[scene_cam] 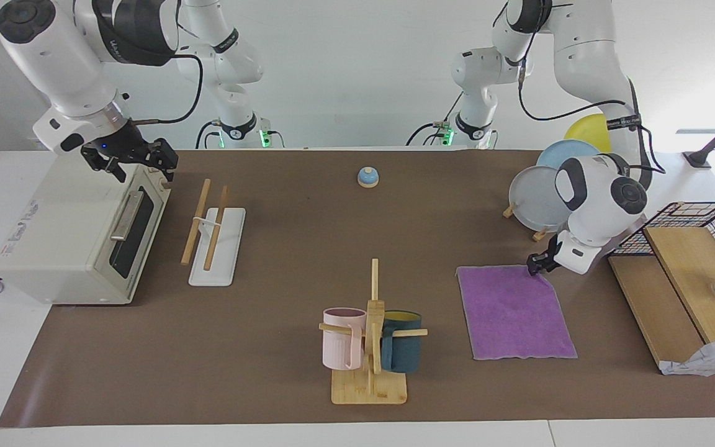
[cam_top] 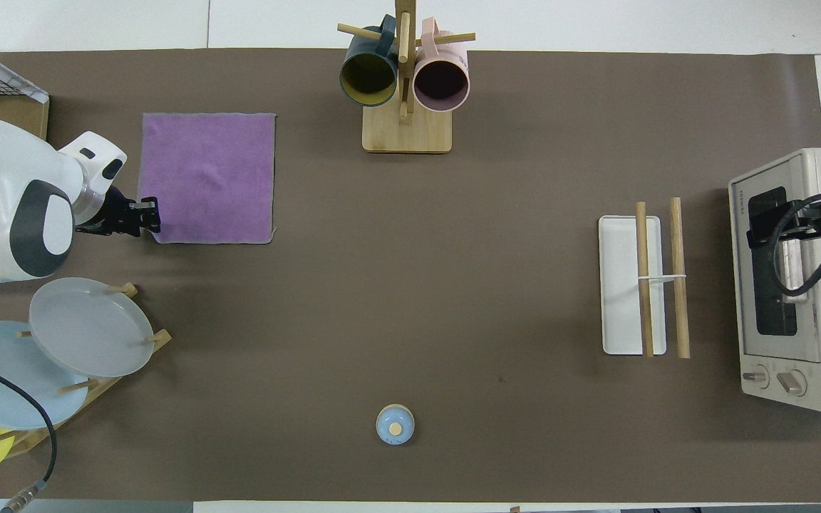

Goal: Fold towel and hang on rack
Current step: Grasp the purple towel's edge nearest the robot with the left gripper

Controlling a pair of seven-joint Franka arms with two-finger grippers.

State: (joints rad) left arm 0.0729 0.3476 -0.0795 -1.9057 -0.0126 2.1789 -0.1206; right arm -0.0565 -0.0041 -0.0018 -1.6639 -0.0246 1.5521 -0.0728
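One corner of the flat towel (scene_cam: 514,311) sits at the left claw (scene_cam: 536,266), its opening unclear; next, lift and fold.

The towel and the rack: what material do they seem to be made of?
The towel looks like soft purple cloth with a matte, fuzzy nap; its edges look slightly uneven. The rack seems to have two light wooden rods, plain and unpainted, on a smooth white base, perhaps plastic or painted board.
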